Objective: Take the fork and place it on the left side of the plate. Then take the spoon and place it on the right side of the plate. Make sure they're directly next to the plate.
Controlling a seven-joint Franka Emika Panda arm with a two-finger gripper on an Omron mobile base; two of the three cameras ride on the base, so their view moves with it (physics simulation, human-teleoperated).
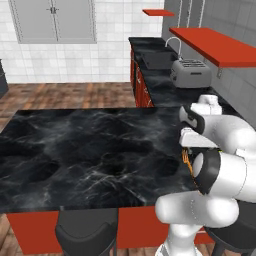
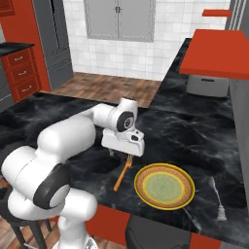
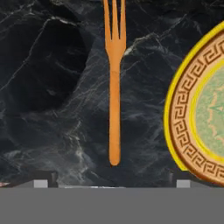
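The orange fork [image 3: 114,87] lies flat on the black marble counter, its tines pointing away from the hand, a short gap left of the plate [image 3: 183,118]. My gripper [image 3: 113,180] hovers well above the fork, open, its fingertips [image 3: 41,179] spread wide on either side with nothing between them. In the right base view the gripper [image 2: 120,155] hangs over the fork [image 2: 124,172], beside the yellow-rimmed plate [image 2: 141,187]. The grey spoon [image 2: 218,197] rests on the counter a little way right of the plate.
The counter's front edge [image 2: 160,214] runs just below the plate, with a dark stool [image 1: 87,232] in front of it. A toaster [image 1: 190,72] and sink [image 1: 157,59] stand on the far counter under a red shelf [image 1: 215,45].
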